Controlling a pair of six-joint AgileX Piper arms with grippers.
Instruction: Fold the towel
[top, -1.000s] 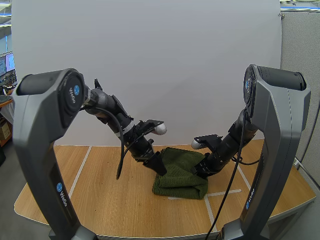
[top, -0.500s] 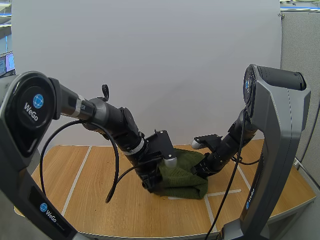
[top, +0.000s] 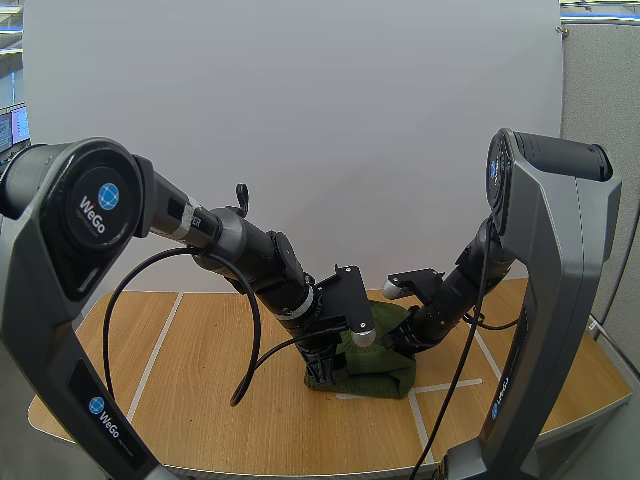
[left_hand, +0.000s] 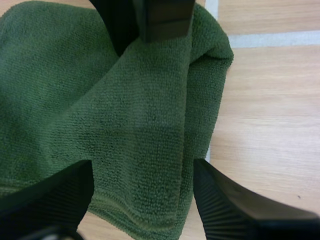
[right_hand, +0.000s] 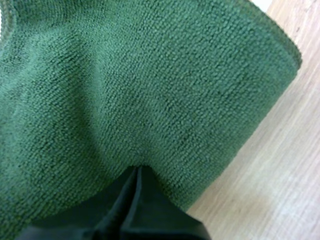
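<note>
The left arm (top: 230, 245) reaches across the wooden counter (top: 200, 390) to the near left edge of the green towel (top: 385, 372), and the left gripper's fingers show from above. From the left wrist, that gripper's fingers (left_hand: 55, 195) stand wide apart, ribbed faces turned inward, straddling a raised ridge of cloth without pinching it. Their tips sit low against the towel's hemmed edge.

The towel lies folded in a thick bundle at the middle of the counter, beside a white tape line (left_hand: 270, 39). Its far side is hidden behind both grippers.

The right gripper (top: 398, 338) is down on the towel's right part. From its wrist, its fingers (right_hand: 120, 215) are closed into one dark wedge, their tips pressing on the cloth. How much cloth they hold, if any, is hard to make out.
</note>
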